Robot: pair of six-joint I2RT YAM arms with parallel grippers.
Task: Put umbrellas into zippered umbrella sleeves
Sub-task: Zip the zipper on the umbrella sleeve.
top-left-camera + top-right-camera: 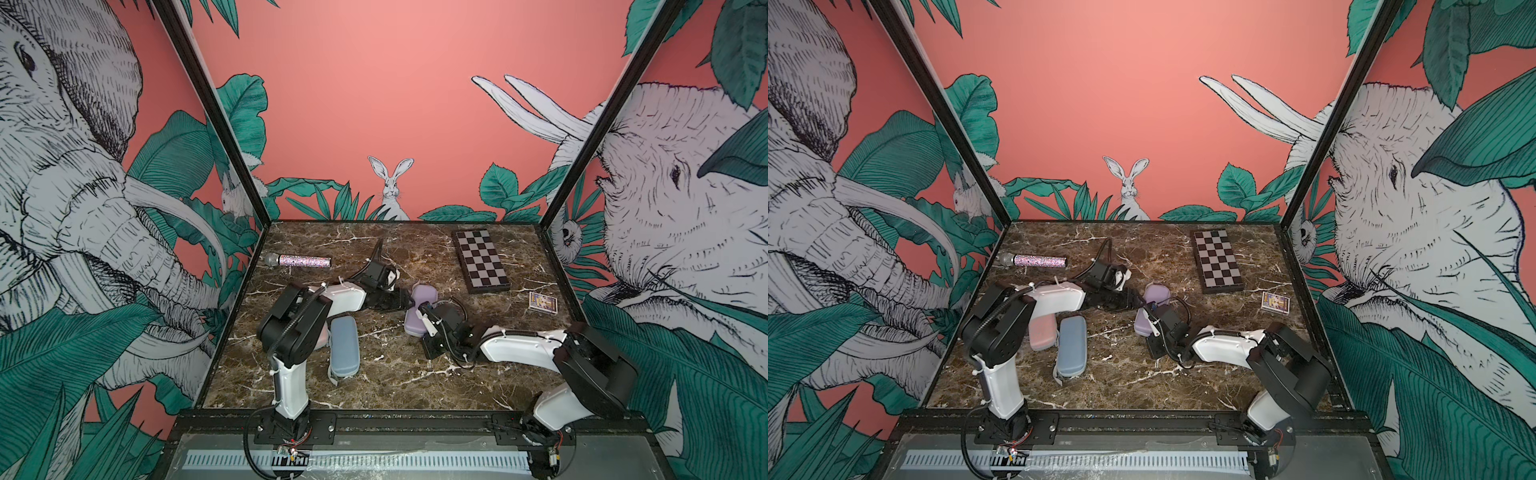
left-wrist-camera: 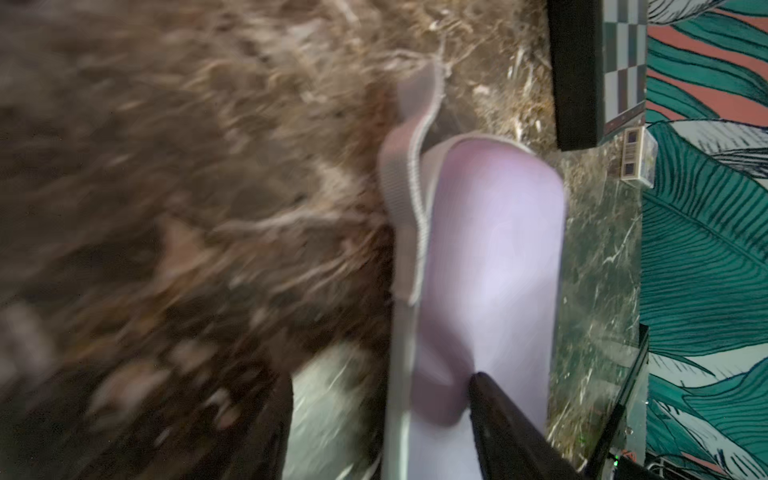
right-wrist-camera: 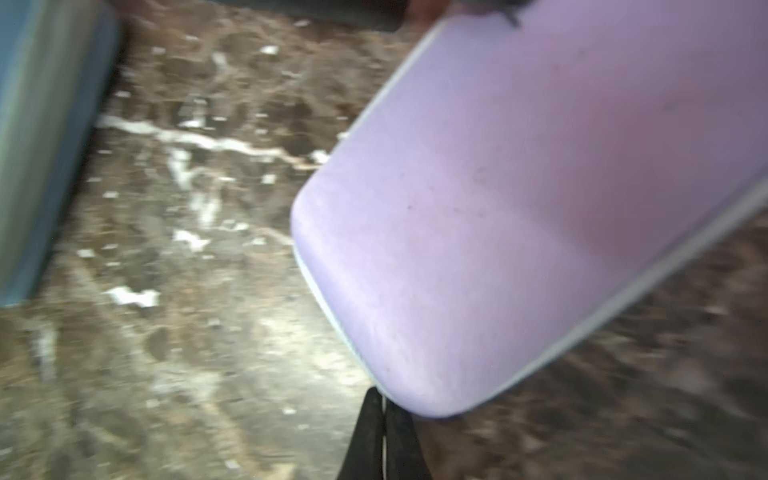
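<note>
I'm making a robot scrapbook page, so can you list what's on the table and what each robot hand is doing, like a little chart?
lilac sleeve: middle of the table, between both grippers
left gripper: open, beside the lilac sleeve
right gripper: shut, tips at the lilac sleeve's edge
blue sleeve: closed, lying flat
pink sleeve: beside the blue sleeve, partly hidden by the left arm
umbrellas: none in sight
other things: glittery microphone, checkered board, small card box
</note>
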